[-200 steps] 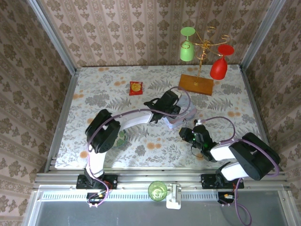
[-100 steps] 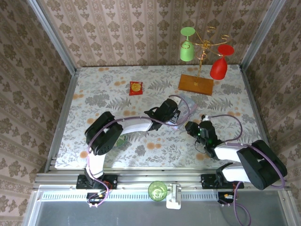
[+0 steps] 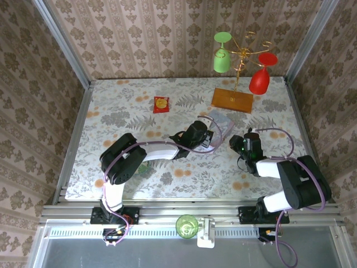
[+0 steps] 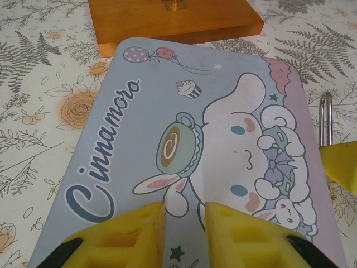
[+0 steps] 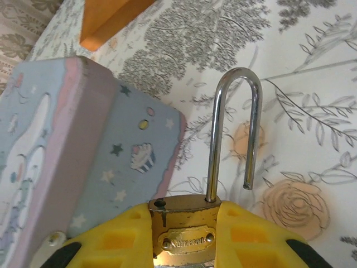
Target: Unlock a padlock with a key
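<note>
Nearest in, the right gripper was clamped on the padlock, pinching the brass body low between its yellow fingers. Up at 12 o'clock rose the shackle, one leg seated and the other hanging free of the body. Sprung open, by the look of it! Just beside, at 9 o'clock, stood the pale blue tin. A silvery speck at 8 o'clock by its foot might have been the key; I couldn't say. Over the tin's lid, the left gripper held its fingers a narrow slot apart, with nothing visible between them. Beyond, at 12, lay the wooden base. The worry was that two grippers this close could knock together. A bump on that loose shackle could twist the lock out of its shallow pinch.
</note>
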### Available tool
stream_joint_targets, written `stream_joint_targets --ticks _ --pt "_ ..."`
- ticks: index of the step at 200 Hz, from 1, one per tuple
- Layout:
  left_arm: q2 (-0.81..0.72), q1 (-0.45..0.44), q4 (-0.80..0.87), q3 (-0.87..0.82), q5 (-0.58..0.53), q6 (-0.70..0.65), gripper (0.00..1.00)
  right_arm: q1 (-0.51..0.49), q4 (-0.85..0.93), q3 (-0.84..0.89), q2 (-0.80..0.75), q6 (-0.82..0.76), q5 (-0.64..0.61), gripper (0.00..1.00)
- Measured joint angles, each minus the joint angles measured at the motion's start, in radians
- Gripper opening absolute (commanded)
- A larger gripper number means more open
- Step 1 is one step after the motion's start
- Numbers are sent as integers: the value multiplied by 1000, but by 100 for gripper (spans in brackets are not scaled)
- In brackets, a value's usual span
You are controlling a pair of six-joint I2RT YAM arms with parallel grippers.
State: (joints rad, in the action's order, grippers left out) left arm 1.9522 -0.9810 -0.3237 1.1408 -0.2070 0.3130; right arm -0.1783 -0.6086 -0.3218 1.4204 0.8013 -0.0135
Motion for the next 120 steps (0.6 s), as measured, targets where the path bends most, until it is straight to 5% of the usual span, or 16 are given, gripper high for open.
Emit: stream_joint_targets --ticks 66,120 --pt "-98 87 33 -93 3 -13 29 23 411 -298 8 -122 26 0" --pt "-122 256 194 -44 8 -72 30 -234 770 -328 35 -160 17 0"
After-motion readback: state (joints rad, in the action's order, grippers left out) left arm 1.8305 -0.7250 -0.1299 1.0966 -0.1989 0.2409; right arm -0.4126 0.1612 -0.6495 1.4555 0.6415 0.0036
